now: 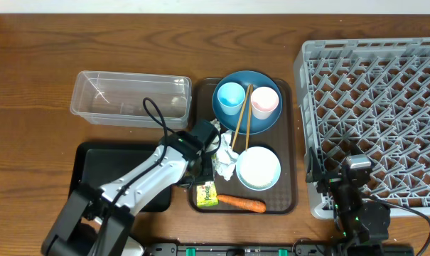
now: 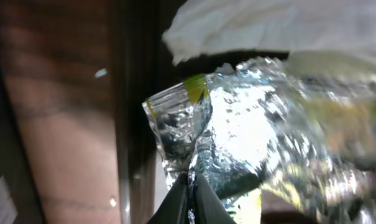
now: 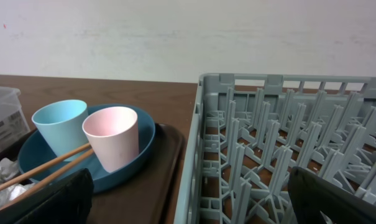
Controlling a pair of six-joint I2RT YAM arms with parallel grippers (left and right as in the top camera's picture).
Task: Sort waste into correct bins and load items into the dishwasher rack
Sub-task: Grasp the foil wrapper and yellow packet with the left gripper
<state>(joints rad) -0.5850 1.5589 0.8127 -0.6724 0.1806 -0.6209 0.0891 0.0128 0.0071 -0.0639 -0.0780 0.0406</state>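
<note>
We see the small yellow-green wrapper (image 2: 237, 137), silvery and crinkled on its inner face, pinched at one edge between the tips of the left gripper (image 2: 191, 186), whose fingers are pressed together on the foil. It is at the near left corner of the brown serving tray (image 1: 289, 107). The crumpled white napkins (image 1: 225, 160) are bunched just beyond the gripper, and the orange carrot (image 1: 242, 203) lies just to its right. Further right sits the light blue bowl (image 1: 259, 168). Ahead of the gripper, the dark blue plate (image 1: 261, 122) holds the light blue cup (image 1: 230, 95), the pinkish-white cup (image 1: 265, 102) and the chopsticks (image 1: 242, 117). The black tray (image 1: 115, 171) lies to its left under the arm, with the clear tub (image 1: 129, 99) ahead-left. Well to the right, the right gripper (image 3: 188, 193) is spread wide over the near edge of the grey rack (image 1: 385, 85), holding nothing.
</note>
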